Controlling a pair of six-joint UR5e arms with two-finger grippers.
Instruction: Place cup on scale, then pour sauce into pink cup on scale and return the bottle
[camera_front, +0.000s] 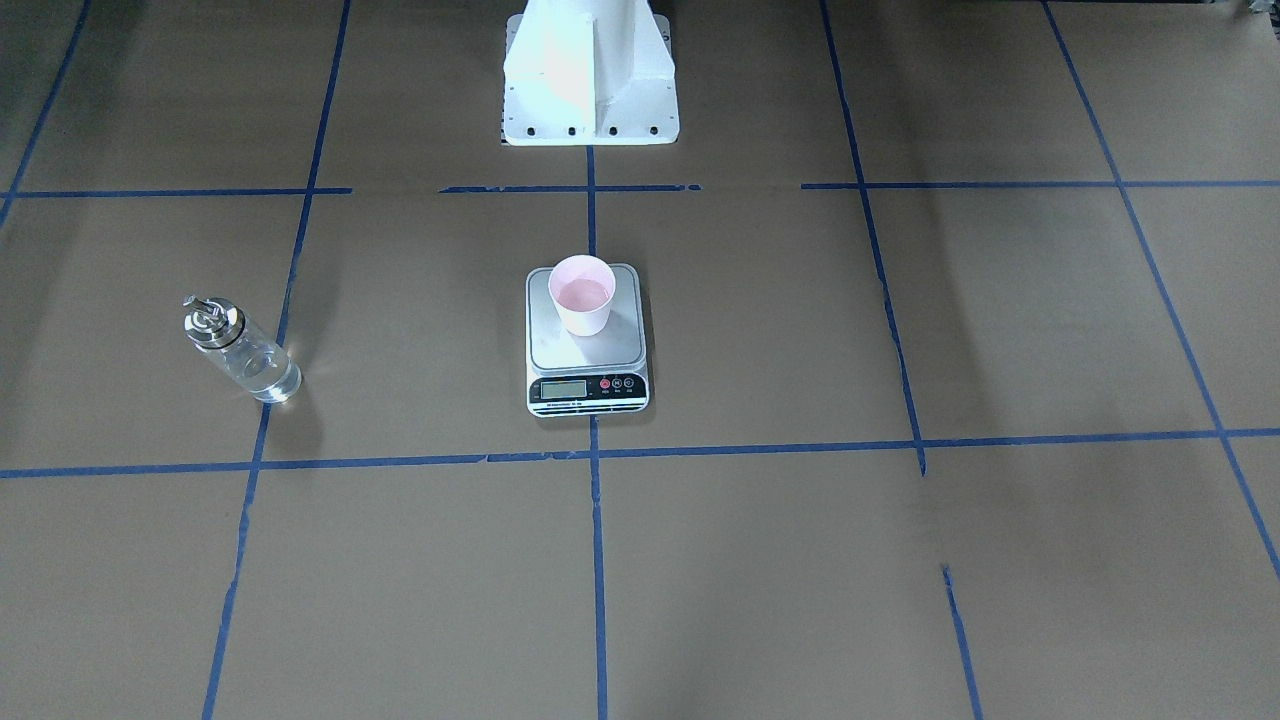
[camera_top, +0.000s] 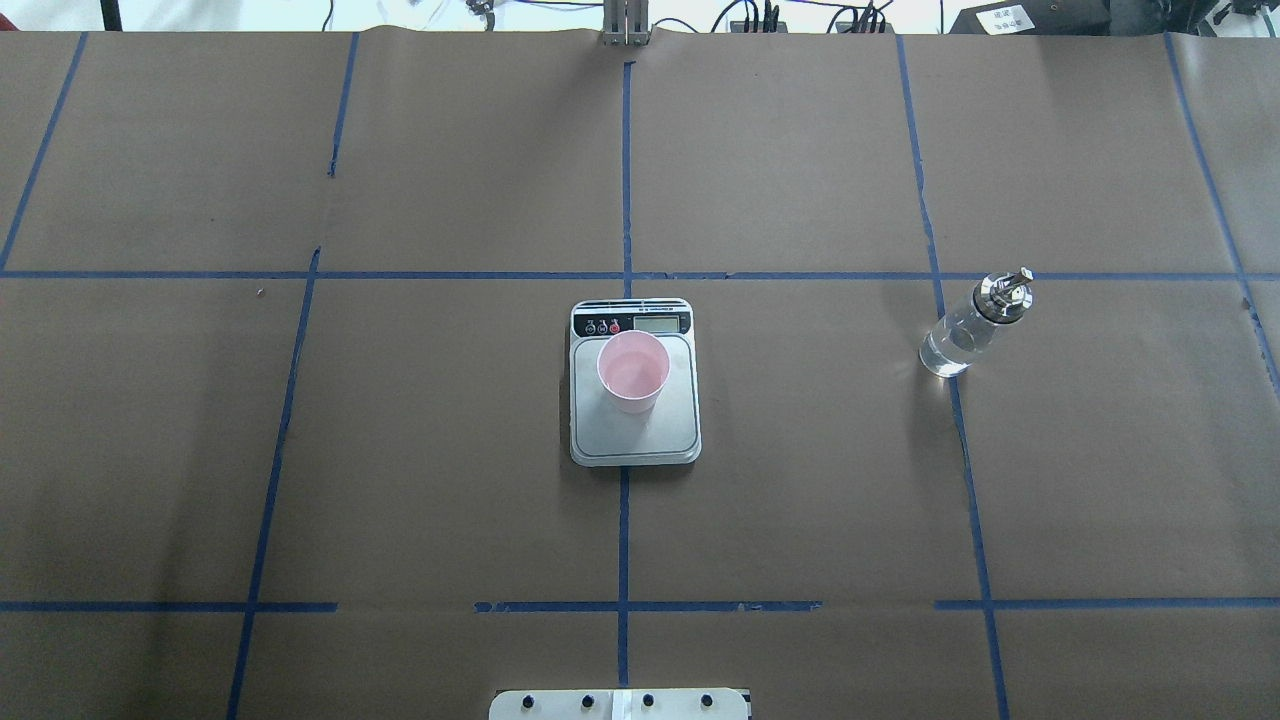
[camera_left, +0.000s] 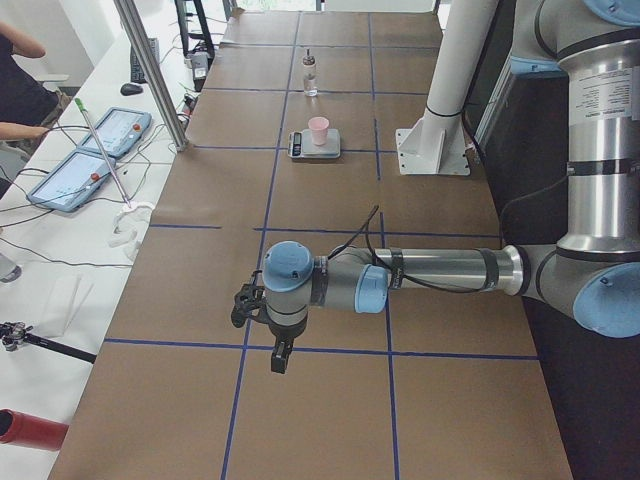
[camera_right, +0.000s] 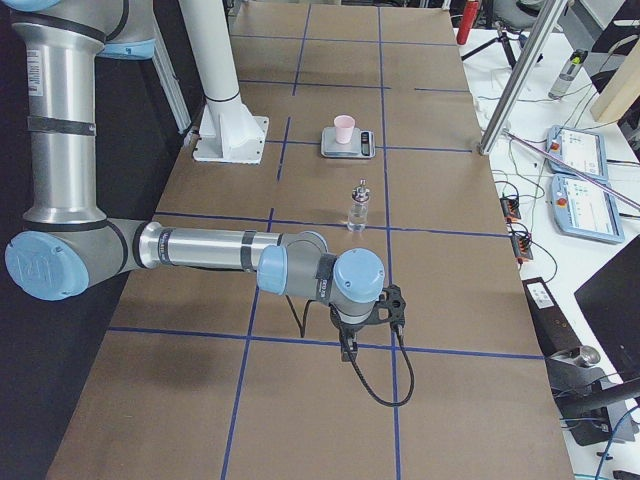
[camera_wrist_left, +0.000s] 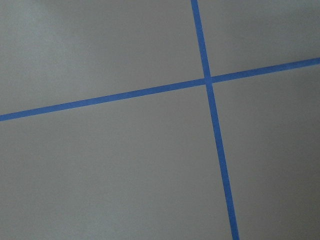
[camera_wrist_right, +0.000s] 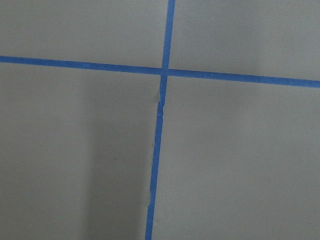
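Tabletop bears cup on scale, well apart from left pincer and right pincer; openness unclear.

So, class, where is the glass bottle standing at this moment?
In the overhead view the bottle stands upright on the robot's right side, on a blue tape line, well apart from the scale that carries the cup at centre.
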